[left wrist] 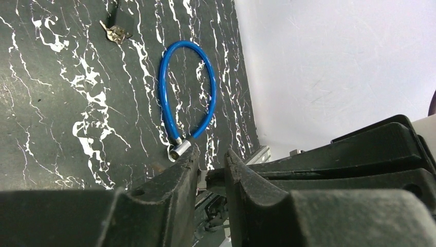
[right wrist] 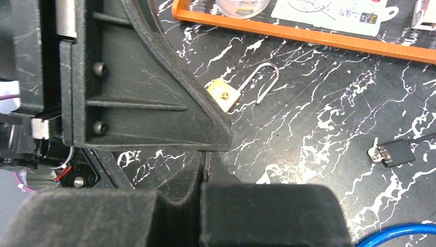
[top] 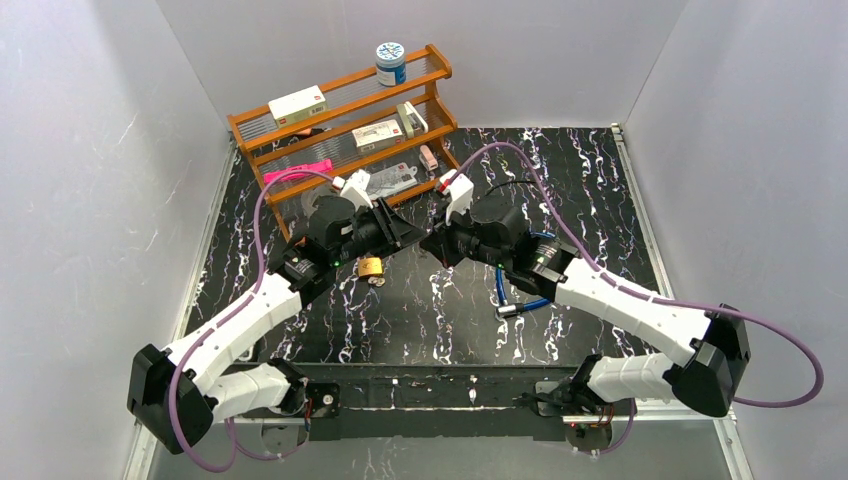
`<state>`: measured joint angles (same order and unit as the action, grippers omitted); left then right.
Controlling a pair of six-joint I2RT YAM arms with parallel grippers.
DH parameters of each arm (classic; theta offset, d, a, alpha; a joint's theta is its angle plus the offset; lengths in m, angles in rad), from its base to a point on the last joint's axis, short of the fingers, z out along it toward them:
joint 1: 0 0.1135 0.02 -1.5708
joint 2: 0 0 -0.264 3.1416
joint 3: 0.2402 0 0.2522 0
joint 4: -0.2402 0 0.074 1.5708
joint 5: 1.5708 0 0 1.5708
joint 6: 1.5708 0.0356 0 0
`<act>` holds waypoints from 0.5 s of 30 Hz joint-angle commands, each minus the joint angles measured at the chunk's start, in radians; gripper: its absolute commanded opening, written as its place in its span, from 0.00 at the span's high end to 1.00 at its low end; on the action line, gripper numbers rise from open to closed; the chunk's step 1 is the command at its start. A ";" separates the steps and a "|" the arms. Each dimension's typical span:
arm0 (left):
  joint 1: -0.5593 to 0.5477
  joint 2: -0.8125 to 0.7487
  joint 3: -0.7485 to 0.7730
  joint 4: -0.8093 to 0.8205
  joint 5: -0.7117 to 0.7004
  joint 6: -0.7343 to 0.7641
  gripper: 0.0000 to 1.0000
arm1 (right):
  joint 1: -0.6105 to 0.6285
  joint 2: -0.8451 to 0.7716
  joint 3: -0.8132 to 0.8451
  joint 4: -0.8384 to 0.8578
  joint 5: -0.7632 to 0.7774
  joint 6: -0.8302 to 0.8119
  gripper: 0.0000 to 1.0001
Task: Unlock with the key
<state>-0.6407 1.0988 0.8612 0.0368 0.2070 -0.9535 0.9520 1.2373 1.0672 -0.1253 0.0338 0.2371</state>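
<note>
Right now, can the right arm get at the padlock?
Probably not cleanly. The left tool sits between the shut right tool and the padlock, covering its corner in the right wrist view; withdraw it first.

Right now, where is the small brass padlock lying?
In the top view, the brass padlock lies on the black table, left of centre. It is close to the left hand, on the side toward the arm bases, with the blue cable lock further right.

Left claw [top: 413, 237] covers a corner of the brass padlock [right wrist: 224, 95] in my right wrist view; blue cable lock [right wrist: 396, 232] runs off the bottom edge; labels on the rack [top: 360, 93] defeat me.
</note>
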 commanded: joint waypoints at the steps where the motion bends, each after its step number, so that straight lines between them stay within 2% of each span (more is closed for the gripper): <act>1: -0.007 -0.013 0.015 -0.012 0.027 0.001 0.80 | 0.007 0.011 0.062 0.033 0.075 0.008 0.99; 5: -0.007 -0.017 0.012 -0.011 0.022 0.009 0.99 | 0.007 0.019 0.065 0.035 0.070 0.026 0.99; 10: -0.007 -0.014 0.020 -0.005 0.022 0.068 1.00 | 0.005 0.041 0.103 -0.014 0.030 0.087 0.99; 11: -0.007 -0.014 0.021 -0.002 0.020 0.085 1.00 | 0.005 0.030 0.091 -0.005 0.020 0.098 0.95; 13: -0.006 -0.017 0.026 0.004 0.019 0.131 1.00 | 0.000 0.003 0.074 0.003 0.008 0.135 0.72; 15: -0.005 -0.020 0.030 0.027 0.032 0.171 1.00 | -0.017 -0.038 0.039 0.027 -0.019 0.182 0.53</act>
<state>-0.6380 1.0988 0.8612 0.0303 0.1982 -0.8806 0.9558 1.2743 1.1164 -0.1810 0.0540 0.3244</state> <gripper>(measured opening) 0.046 0.263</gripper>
